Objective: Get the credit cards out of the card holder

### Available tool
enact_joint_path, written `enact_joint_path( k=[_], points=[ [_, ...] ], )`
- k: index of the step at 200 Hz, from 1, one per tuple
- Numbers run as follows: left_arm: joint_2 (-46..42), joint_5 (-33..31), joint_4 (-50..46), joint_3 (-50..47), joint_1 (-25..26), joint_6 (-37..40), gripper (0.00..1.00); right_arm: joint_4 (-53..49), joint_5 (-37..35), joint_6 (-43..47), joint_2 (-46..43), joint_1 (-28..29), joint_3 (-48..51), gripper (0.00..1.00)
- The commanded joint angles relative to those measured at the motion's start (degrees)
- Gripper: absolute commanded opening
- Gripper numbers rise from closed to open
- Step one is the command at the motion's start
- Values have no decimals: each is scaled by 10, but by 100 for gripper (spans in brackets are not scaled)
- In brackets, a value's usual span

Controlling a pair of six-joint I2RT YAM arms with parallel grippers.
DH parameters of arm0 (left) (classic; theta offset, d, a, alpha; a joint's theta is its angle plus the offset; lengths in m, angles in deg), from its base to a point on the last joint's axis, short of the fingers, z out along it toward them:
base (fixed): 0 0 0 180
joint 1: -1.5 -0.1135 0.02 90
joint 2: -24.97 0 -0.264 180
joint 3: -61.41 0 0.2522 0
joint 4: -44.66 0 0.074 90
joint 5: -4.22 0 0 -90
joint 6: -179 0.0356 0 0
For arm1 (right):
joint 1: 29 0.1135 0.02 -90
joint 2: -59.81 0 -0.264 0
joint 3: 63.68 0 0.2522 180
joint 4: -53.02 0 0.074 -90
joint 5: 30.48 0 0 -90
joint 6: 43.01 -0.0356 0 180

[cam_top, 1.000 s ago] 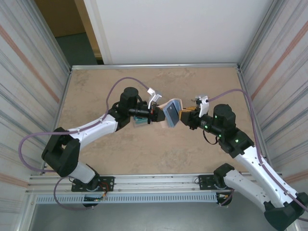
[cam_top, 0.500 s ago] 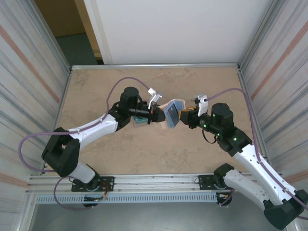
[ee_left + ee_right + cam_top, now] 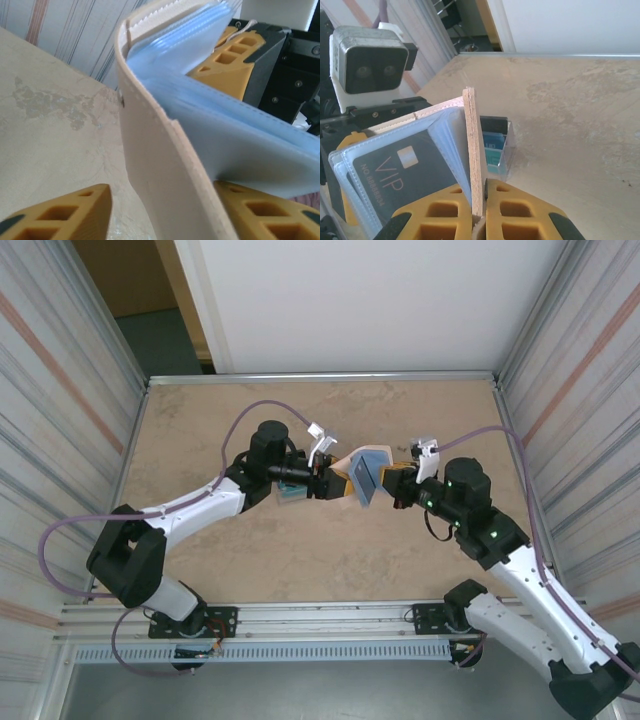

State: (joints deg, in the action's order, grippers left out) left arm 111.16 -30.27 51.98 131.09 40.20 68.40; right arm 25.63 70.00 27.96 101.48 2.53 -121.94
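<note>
Card holder (image 3: 362,478) is up off the tabletop (image 3: 220,420), mid-scene, hanging between the two arms with its pale blue inside facing up. Black card (image 3: 402,172) marked VIP is still tucked in a clear sleeve (image 3: 240,145), front of the stack.

Change over the last second: right tool (image 3: 479,194) has closed on the holder's right flap. It was just beside the holder before. The holder now sits spread wider than it did.

Right tool: fingers pinched tight on the edge of the beige cover.

Left tool (image 3: 162,190): the cover runs between its fingers and one finger sits against the sleeves. The other shows a gap to the cover, so I cannot tell if it is really gripping.

Blue and teal cards (image 3: 492,147) lie on the tabletop to the left of the holder in what looks like a clear tray. These are probably cards already pulled out.

Meaning for the task: the holder is now open and braced, and the black card is exposed but not out. Both tools are busy on the holder, so one likely has to let go and re-grip the card edge. The sleeve looks slippery and the card thin, so a miss is a risk.
</note>
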Motion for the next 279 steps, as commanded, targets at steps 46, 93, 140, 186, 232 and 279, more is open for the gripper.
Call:
enact_joint_path(
  k=[46, 93, 140, 186, 232, 279],
  points=[
    [-15, 29, 3, -5, 1, 16, 74, -14, -47, -13, -18, 3, -20, 0],
    [-28, 30, -11, -15, 1, 37, 82, -18, -67, -27, -18, 3, -27, 0],
    [-20, 4, -7, -1, 5, 38, 83, -14, -54, -50, -13, 3, -32, 0],
    [-7, -59, -2, 8, 6, 25, 74, -27, -56, -83, -15, 3, -40, 0],
    [7, -69, 23, 16, 6, -2, 52, -97, -23, -109, 22, -3, -81, 0],
    [7, -73, 22, 12, 1, -17, 27, -91, 98, -121, 46, -30, -86, 2]
  ],
)
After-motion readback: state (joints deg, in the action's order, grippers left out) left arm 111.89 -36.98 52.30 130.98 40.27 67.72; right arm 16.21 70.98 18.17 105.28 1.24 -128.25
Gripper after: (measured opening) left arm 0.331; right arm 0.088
